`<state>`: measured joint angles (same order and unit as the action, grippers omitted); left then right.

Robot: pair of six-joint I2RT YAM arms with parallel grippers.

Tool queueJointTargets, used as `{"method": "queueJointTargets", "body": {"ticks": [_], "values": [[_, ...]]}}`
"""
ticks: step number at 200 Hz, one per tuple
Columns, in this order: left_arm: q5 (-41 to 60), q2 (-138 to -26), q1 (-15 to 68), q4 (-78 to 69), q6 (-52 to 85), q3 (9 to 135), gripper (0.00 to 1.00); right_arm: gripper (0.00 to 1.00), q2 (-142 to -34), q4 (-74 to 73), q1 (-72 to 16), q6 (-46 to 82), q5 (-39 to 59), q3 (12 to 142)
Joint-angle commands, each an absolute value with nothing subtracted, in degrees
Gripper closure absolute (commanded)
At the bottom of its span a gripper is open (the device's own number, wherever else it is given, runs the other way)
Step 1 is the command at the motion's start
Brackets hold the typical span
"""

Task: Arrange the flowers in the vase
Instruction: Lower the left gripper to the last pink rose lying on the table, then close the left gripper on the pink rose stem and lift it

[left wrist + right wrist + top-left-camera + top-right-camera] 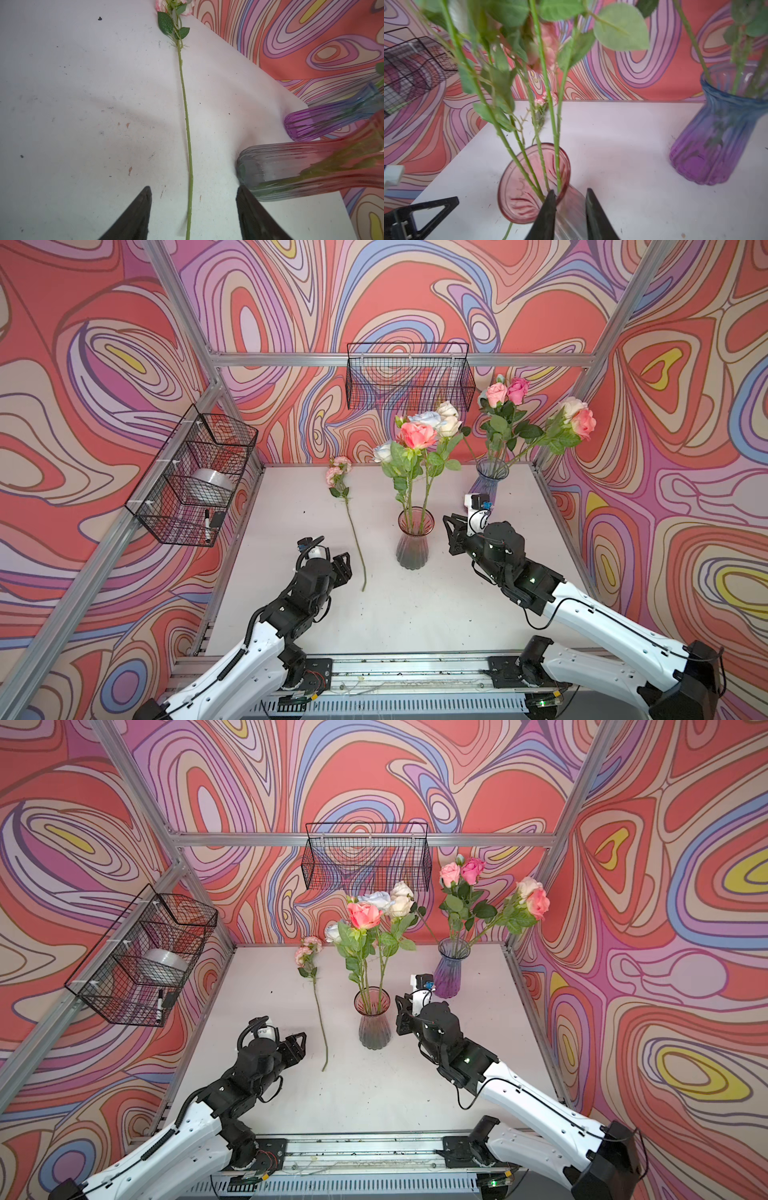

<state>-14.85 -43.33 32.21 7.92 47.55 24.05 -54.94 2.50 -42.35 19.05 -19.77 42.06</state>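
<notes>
One frilly pink flower [353, 531] is seen lying flat on the white table [415, 614], just left of the pink vase [413, 545], its bloom pointed to the far edge and its bare stem end to the near side. The left gripper [193, 188] is held released close by that near end, just left of the stem in both top views. In the left wrist view the stem is framed between the two spread fingers [143, 207] and is touched by neither, as far as can be told. In the middle of the table the pink vase is stood upright, loaded with coral, white and pale blue roses [419, 433] on long leafy stems. The right gripper [570, 190] is moving just right of that vase's rim, jaws parted only narrowly, and nothing is caught between them. The stems are seen beside one finger, down inside the glass mouth. At the far right a purple vase [486, 485] is filled too, with pink and cream roses [509, 391] fanned toward the right wall.
</notes>
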Motion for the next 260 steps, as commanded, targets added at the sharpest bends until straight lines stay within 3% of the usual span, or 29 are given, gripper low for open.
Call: {"method": "queueJointTargets", "body": {"ticks": [1,28,45,84,140,161,224,260], "values": [[-16.7,-48.0,32.1,13.2,45.1,28.9,0.34,0.72,-51.2,-0.4,-42.3,21.5,-28.0,39.6],[-14.3,-57.9,28.8,14.2,43.6,36.0,0.30,0.70,-49.4,0.1,-42.3,22.5,-31.2,36.5],[-7.6,-66.1,23.3,14.4,42.9,40.8,0.29,0.70,-49.1,0.3,-42.3,23.0,-30.2,35.2],[1.5,-85.6,16.3,14.1,37.9,53.3,0.34,0.68,-50.3,0.6,-42.1,24.7,-29.1,33.6],[-1.2,-106.3,14.8,20.5,33.4,71.2,0.38,0.67,-50.3,-1.4,-42.0,25.0,-29.4,31.7],[-2.7,-110.5,14.1,22.7,33.5,75.5,0.48,0.67,-50.2,-0.7,-42.0,25.2,-29.4,31.8],[-2.1,-118.8,13.9,24.0,29.6,82.9,0.55,0.66,-50.3,-1.1,-41.9,25.5,-29.0,31.8],[-1.4,-121.2,13.6,25.2,29.4,85.4,0.70,0.66,-50.5,-0.7,-41.9,26.0,-28.5,32.3]]}}
